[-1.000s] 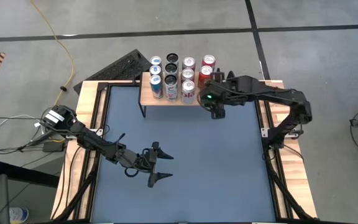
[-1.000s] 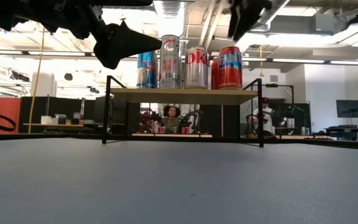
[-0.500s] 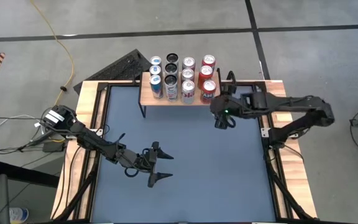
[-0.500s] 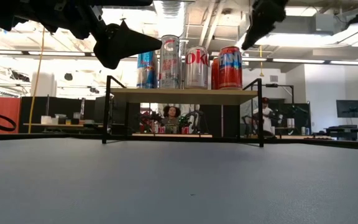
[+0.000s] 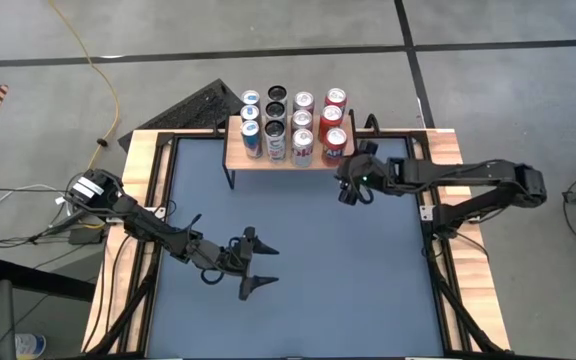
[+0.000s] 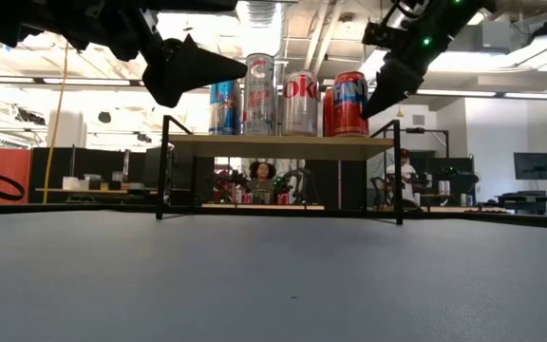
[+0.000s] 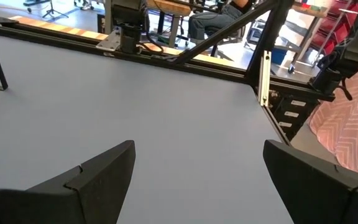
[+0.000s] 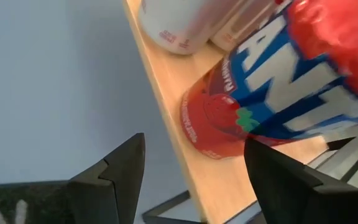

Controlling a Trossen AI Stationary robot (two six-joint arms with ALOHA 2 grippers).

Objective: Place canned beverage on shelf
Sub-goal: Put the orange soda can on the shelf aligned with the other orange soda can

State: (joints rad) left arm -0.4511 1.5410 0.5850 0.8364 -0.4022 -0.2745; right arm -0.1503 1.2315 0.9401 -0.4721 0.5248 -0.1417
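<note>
The shelf (image 5: 234,142), a wooden top on thin black legs (image 6: 163,171), stands at the table's far edge and carries several upright cans. A red can (image 5: 335,143) stands at its near right corner, also visible in the low view (image 6: 351,103) and close ahead in the right wrist view (image 8: 260,106). My right gripper (image 5: 351,190) hangs open and empty just off that corner, slanting down, its fingers (image 8: 123,168) short of the can. My left gripper (image 5: 268,267) hovers open and empty over the table's near-left middle (image 7: 197,149).
Wide bare grey table top (image 5: 308,300) lies in front of the shelf. A wooden frame (image 5: 138,200) borders the table. A dark flat keyboard-like thing (image 5: 193,105) lies behind the shelf's left end. People sit in the room beyond (image 6: 262,180).
My right gripper has come down close to the red can at the shelf's near right corner, sinking from above can height to beside the can and rolling as it went. The can stands on the shelf.
</note>
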